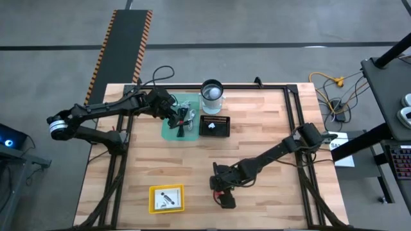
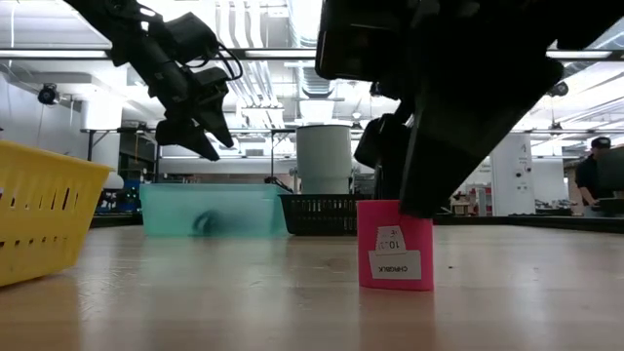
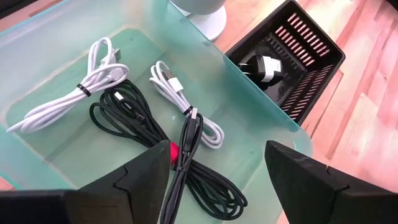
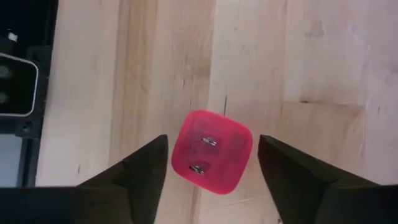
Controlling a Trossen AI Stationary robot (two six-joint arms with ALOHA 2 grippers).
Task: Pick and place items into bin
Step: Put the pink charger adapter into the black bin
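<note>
Several cables binned, one pink plug left on the table.
From above, left gripper (image 1: 182, 123) hovers partly open, empty, over teal bin (image 1: 168, 131); at table height, pink charger (image 2: 394, 245) stands upright; right gripper (image 4: 211, 165) straddles it, fingers spread, not touching.

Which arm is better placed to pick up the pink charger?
The right. Its open gripper hangs right over the pink charger on the table, while the left gripper is over the green bin of cables.

Dark jointed arms, black wedge fingers (image 3: 298, 180)
</note>
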